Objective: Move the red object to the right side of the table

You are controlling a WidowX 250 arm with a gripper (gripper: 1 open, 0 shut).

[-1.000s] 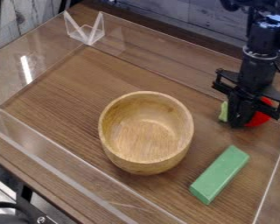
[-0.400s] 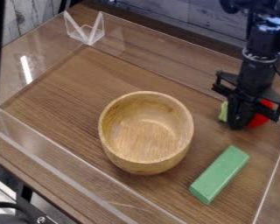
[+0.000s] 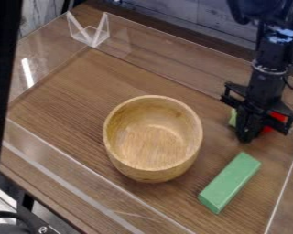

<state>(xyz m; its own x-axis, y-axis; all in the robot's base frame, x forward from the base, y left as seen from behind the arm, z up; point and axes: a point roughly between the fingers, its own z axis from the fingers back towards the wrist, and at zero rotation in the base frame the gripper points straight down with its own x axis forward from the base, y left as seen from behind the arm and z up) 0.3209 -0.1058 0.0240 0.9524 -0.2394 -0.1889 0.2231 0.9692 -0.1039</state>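
Nearly done, by the look of it. Clenched in the gripper [image 3: 249, 130]: red object [image 3: 281, 119], low at the table's [image 3: 63, 101] right edge. Left: setting down, letting go.

One wooden bowl [image 3: 153, 137], one green block [image 3: 230, 182], one red object [image 3: 280, 121], one clear stand [image 3: 88, 29], one robot arm [image 3: 269, 55].

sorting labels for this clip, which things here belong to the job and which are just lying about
In the job: the red object; the claw, shut on it; the table.
Lying about: the wooden bowl; the green block; the clear stand at the back.
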